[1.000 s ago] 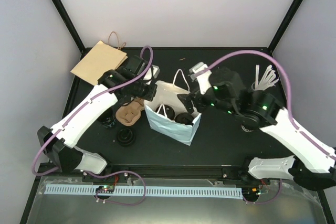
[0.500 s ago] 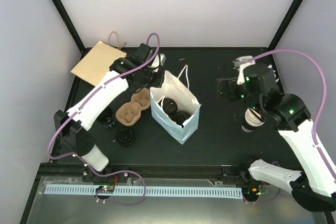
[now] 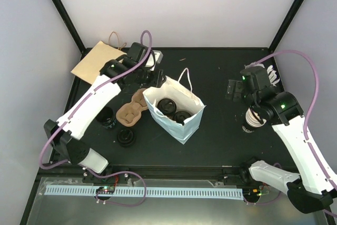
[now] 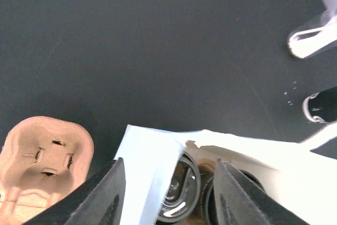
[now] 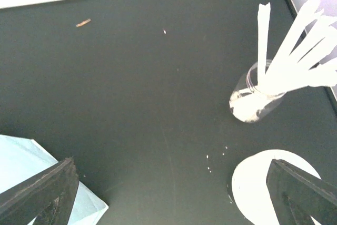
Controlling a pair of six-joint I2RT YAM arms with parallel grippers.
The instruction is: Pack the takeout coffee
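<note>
A white paper bag [image 3: 184, 125] stands open at mid-table. Two black-lidded cups [image 3: 167, 104] sit inside it, the takeout coffee, side by side. In the left wrist view two lids show below the bag's rim [image 4: 152, 167]. My left gripper [image 3: 156, 80] is at the bag's far left corner. Its jaws [image 4: 169, 163] stand apart, with the bag's wall between them. My right gripper [image 3: 235, 89] is open and empty over bare table, well right of the bag [image 5: 31, 183].
A stack of lidless white cups [image 3: 251, 119] stands under my right arm. A jar of white stirrers [image 3: 268, 75] is at the far right. A brown cardboard carrier [image 3: 131, 110] and loose black lids [image 3: 126, 137] lie left of the bag. A brown paper bag [image 3: 97, 61] lies back left.
My right gripper has pulled back from the bag's mouth to the right. My left gripper moved toward the back with the bag's corner. The bag shifted and its mouth stands wider.
</note>
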